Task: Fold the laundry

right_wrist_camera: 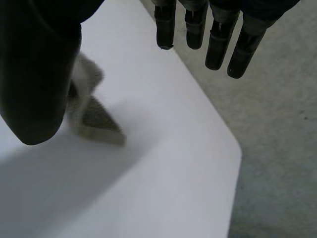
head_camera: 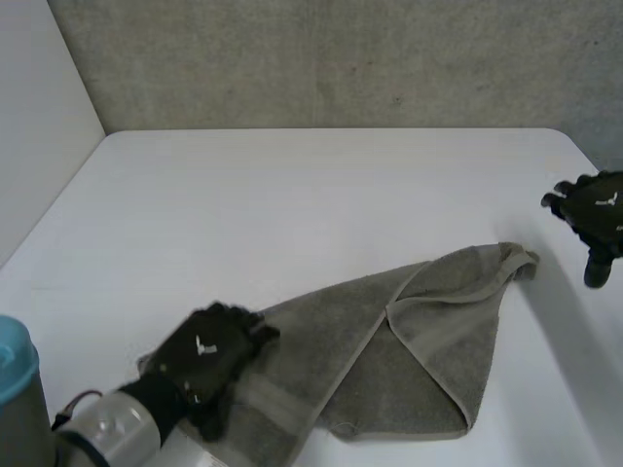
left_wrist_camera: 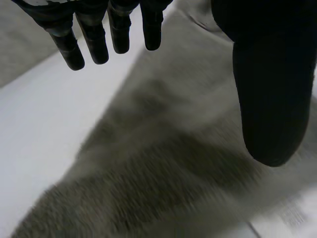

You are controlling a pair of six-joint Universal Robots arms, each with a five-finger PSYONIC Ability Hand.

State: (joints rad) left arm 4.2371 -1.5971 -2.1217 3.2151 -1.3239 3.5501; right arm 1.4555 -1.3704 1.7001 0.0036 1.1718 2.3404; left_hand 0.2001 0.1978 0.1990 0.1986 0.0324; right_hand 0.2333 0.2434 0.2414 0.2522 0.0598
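A grey towel lies on the white table, partly folded, with one flap turned over its middle and a corner pointing to the far right. My left hand hovers over the towel's near left end. In the left wrist view its fingers are straight and apart from the thumb, with the towel lying flat below the palm and nothing gripped. My right hand hangs at the table's right side, clear of the towel's far corner. There its fingers are straight, and the towel corner lies beside the thumb, untouched.
The table's right edge and rounded corner are close under my right hand, with grey floor beyond. A grey wall stands behind the table. The far half of the table is bare white surface.
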